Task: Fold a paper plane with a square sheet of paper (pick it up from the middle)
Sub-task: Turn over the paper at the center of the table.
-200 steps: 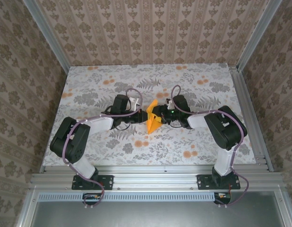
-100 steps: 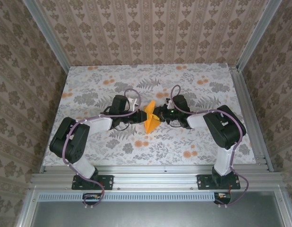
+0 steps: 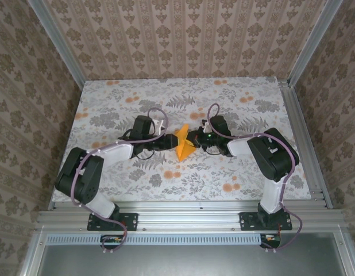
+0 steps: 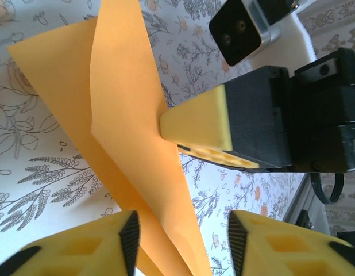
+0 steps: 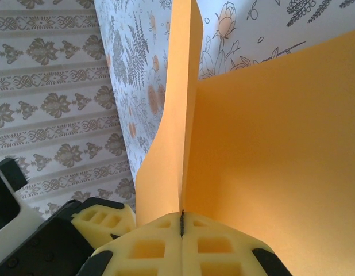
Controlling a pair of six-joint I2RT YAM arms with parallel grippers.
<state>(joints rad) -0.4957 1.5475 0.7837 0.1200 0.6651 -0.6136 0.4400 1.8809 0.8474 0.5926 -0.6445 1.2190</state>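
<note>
right pincer [image 5: 181,227] clamped on the folded orange paper sheet [image 5: 269,144], left pincer [image 4: 180,244] apart and straddling it, sheet upright over mid desk [image 3: 137,98], its lower end cut off in the left wrist view

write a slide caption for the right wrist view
Right pincer shut on the folded orange square sheet of paper, two flaps splaying above the floral table.
</note>
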